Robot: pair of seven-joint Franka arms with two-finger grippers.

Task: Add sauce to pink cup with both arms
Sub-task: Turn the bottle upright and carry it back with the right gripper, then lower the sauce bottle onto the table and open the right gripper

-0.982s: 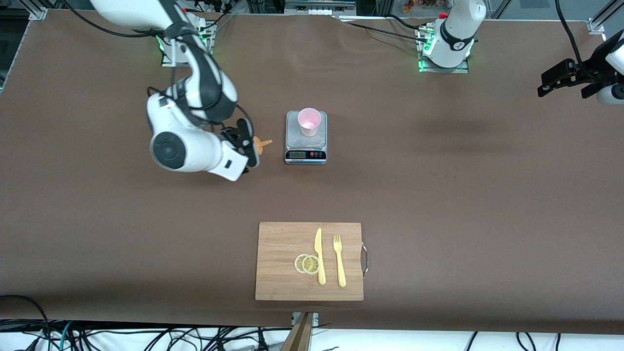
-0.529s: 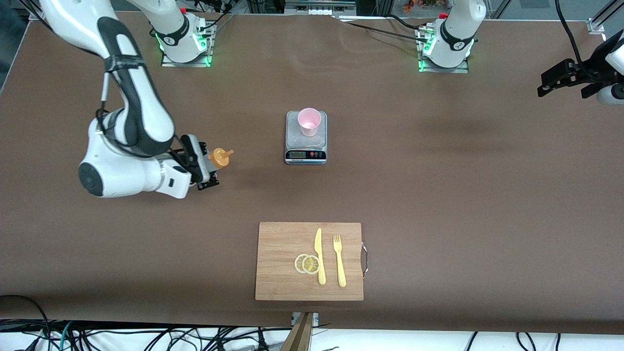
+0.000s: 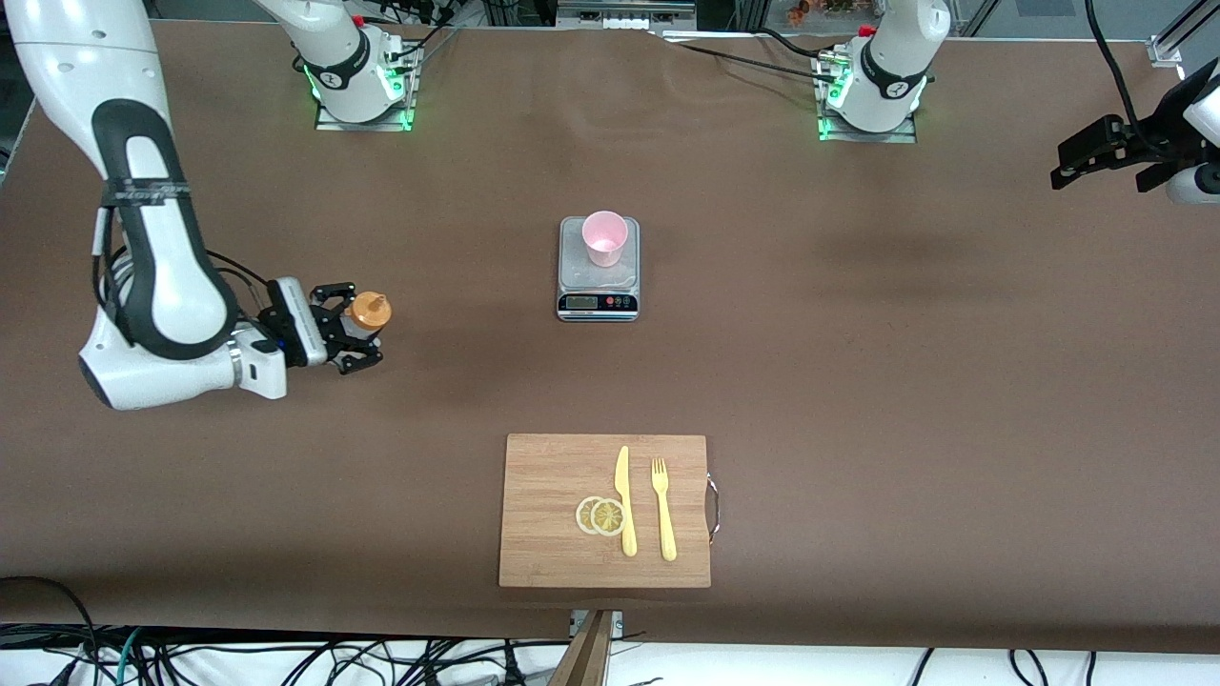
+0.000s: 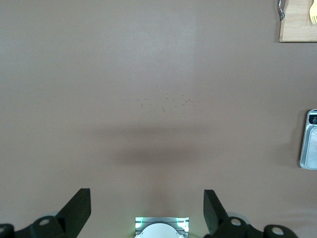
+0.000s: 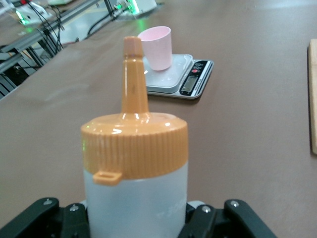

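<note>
Bamboo cutting board (image 3: 553,476) lies nearest the front camera, carrying two lemon slices (image 3: 600,515), a yellow plastic knife (image 3: 624,500) and a yellow plastic fork (image 3: 663,509). Farther off, toward the right arm's end of the brown worktop (image 3: 858,381), the right gripper (image 3: 355,332) has its fingers clamped on the sauce bottle (image 5: 134,173), upright with its orange nozzle cap (image 3: 368,310) on top. Farther still, at mid-worktop, the pink cup (image 3: 604,237) stands on a silver kitchen scale (image 3: 598,286). The left gripper (image 3: 1087,152) waits, raised at the left arm's end of the worktop, its fingers (image 4: 77,208) spread wide and empty.
</note>
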